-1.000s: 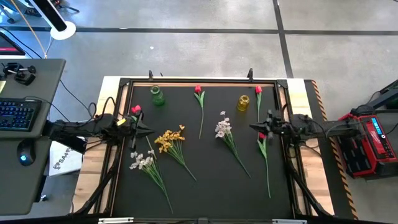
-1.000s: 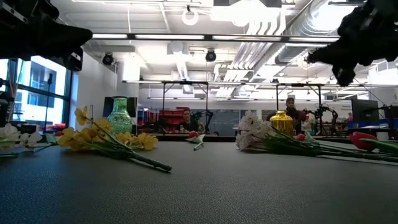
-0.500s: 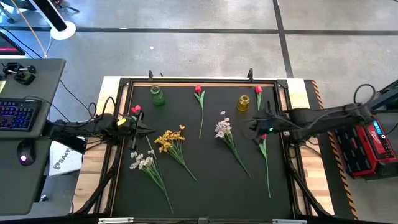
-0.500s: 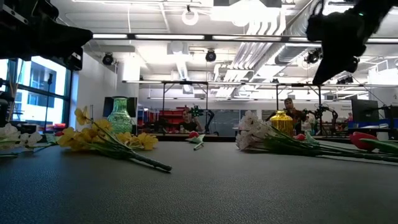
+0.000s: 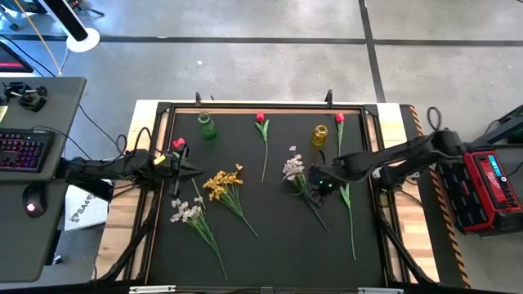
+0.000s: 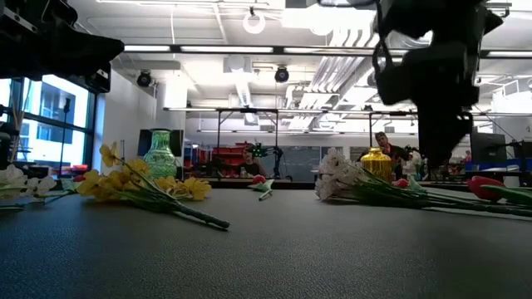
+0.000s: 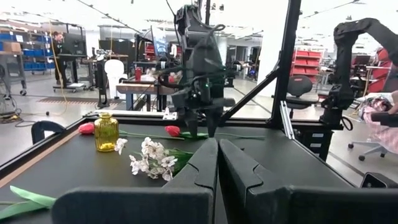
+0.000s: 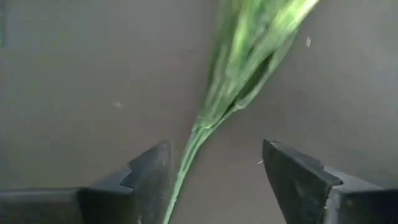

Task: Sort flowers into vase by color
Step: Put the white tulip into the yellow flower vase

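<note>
From above, the right end effector is a dark shape over the stems of the white spray at mid-surface, and its fingers cannot be made out there; its own wrist camera settles the matter, showing the two fingers spread apart with the green stem running between them, touching neither as far as can be seen. That close view cuts off the blossoms entirely. The low view shows the same arm only as a dark mass hanging over the white spray, its fingertips lost against the background. The left end effector waits at the left edge of the black surface, fingers pressed together (plain in its wrist view, where the two tips meet). That view also shows the yellow vase and white blossoms near the right arm. The green vase stands at the far left, the yellow vase at the far right. The yellow spray and a second white spray lie left of centre. Red tulips lie apart: one between the vases, one beside the yellow vase, one partly hidden under the right arm, another by the left arm.
</note>
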